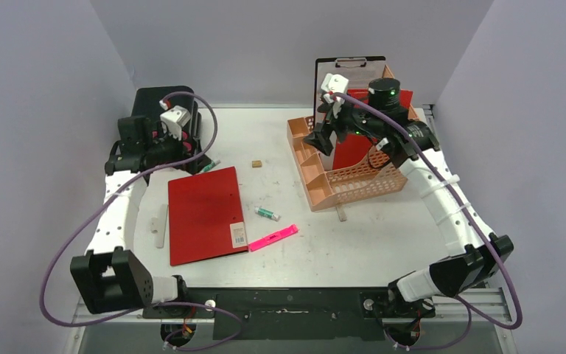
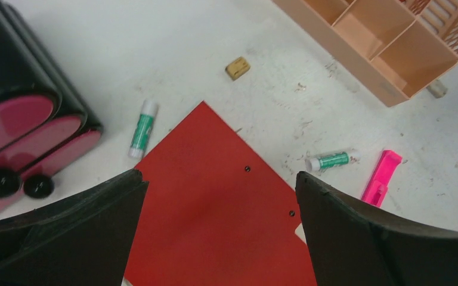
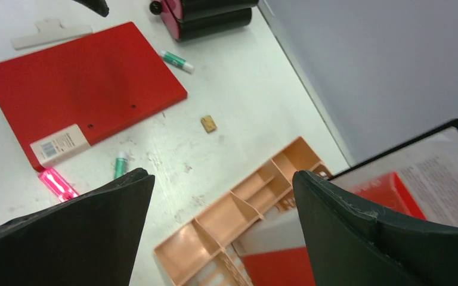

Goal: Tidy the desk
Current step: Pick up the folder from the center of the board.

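The desk (image 1: 383, 243) is a white scuffed tabletop. A red folder (image 1: 205, 214) lies flat on its left half. My left gripper (image 2: 220, 185) is open and empty, hovering over the folder's far corner (image 2: 214, 226), beside the black drawer box (image 2: 18, 131). My right gripper (image 3: 222, 179) is open and empty above the orange file rack (image 1: 343, 166), over its left compartments. The rack holds a second red folder (image 1: 354, 144) and a clipboard (image 1: 350, 74). Loose on the desk are two glue sticks (image 1: 267, 214) (image 1: 208, 167), a pink utility knife and a tan eraser (image 1: 256, 164).
The black drawer box with pink drawers (image 1: 163, 103) stands at the back left. A white strip (image 1: 161, 225) lies left of the flat folder. A small beige piece (image 1: 341, 214) lies at the rack's front edge. Grey walls close in the back and sides.
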Robot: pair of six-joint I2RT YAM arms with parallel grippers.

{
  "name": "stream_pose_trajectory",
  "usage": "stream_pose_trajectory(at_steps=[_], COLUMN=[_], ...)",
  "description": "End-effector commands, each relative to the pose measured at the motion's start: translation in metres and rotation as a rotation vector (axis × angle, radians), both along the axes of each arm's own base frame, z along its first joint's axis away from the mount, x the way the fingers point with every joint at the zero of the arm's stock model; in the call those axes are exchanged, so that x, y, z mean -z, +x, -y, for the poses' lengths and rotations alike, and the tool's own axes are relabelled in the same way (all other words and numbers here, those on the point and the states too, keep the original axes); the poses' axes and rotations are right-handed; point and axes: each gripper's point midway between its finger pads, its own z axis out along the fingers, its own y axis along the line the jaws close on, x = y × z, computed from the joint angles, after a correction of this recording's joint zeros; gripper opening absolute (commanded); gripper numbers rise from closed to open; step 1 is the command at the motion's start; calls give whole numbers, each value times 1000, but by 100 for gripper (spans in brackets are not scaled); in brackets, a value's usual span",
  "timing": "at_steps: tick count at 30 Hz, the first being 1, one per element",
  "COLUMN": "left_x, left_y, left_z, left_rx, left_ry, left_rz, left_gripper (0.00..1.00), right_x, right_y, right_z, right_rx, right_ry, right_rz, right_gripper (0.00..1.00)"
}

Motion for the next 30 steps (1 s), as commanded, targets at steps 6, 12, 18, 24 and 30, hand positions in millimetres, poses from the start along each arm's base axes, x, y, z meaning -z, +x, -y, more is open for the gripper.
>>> stream_pose_trajectory(at_steps=[6, 12, 18, 24, 30], left_x=[16, 44, 80, 114, 135], left_y=[-64, -111, -155, -179, -187], left_z=[-27, 7, 42, 55, 58], left_rx=[-8, 218, 424, 549, 637], left_ry=[221, 313, 339, 421, 495], left_rz=[70, 95, 70, 51, 34], left_gripper=[96, 96, 96, 96, 96], right_x=[43, 76, 111, 147, 170], right_y=[22, 43, 76, 112, 125], right_z=[-91, -130, -160, -189, -213], right_rx=[-47, -77, -93, -82, -129], right_ry=[126, 151, 151, 243, 307], right_rz=[-121, -247, -351, -476, -542], right_gripper=[90, 90, 90, 90, 90])
